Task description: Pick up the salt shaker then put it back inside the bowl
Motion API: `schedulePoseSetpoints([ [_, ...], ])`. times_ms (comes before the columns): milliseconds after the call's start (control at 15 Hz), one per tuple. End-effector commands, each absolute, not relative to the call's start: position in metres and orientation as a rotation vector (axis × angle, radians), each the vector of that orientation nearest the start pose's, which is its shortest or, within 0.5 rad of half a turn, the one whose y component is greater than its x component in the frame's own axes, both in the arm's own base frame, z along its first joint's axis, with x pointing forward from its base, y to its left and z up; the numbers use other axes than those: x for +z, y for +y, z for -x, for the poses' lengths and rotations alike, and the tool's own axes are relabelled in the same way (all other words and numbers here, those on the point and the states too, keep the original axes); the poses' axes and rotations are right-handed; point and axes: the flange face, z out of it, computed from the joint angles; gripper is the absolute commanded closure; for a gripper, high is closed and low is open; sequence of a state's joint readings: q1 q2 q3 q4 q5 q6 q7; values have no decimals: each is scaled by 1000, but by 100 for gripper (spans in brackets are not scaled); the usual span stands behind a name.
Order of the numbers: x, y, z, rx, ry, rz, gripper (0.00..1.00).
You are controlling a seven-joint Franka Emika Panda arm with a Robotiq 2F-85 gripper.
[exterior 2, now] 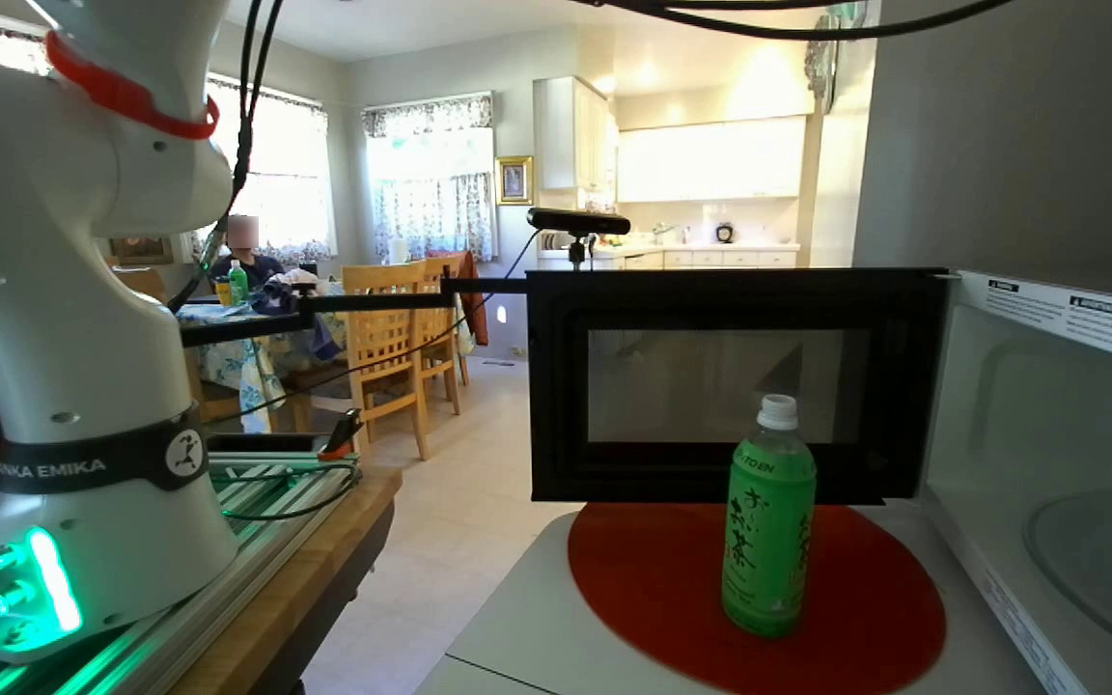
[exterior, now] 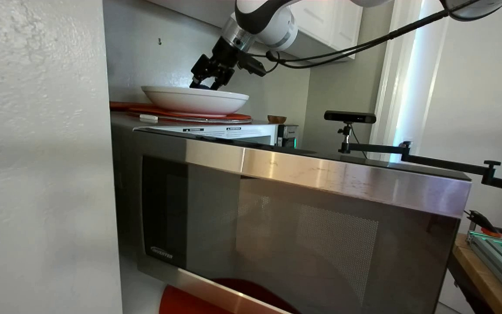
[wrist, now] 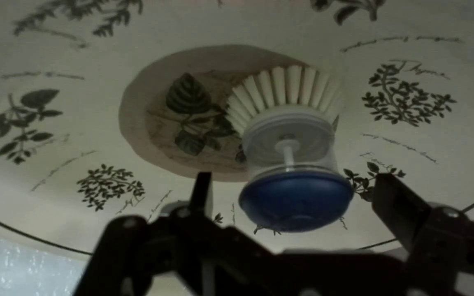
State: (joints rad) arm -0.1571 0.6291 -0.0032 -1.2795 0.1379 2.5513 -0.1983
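Gripper (wrist: pixel 294 185) is over the bowl (exterior: pixel 194 102), released: fingers (wrist: pixel 395 205) stand wide apart, one each side of the brush (wrist: pixel 288 152), gaps showing both sides in the wrist view, so no hold on it. Brush is the task item: pale bristles, clear body, blue top. It's inside the bowl, bristles down, blue top up between the fingers, off-centre. In an exterior view the fingers (exterior: pixel 222 77) reach the rim line; can't tell if they touch the bowl. Bowl sits on a red-edged tray (exterior: pixel 239 116) on top of the microwave (exterior: pixel 251 132). Door (exterior: pixel 303 235) is swung out in both exterior views. Bottle (exterior 2: pixel 768 541) stands upright on a red mat (exterior 2: pixel 653 589), near the door.
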Motion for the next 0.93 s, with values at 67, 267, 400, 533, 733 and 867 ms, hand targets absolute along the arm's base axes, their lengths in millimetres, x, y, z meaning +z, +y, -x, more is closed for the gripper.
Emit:
schedulePoseSetpoints([
  [67,459,-126,-773,-1067,56,2962,0],
  [267,462,-123,-774,-1092,52,2952,10],
  [400,461,-123,-774,-1088,52,2958,34],
  [533,459,-123,-774,-1076,54,2965,50],
  [733,460,-123,-774,-1070,57,2970,62],
  [867,465,-123,-773,-1076,58,2969,62],
])
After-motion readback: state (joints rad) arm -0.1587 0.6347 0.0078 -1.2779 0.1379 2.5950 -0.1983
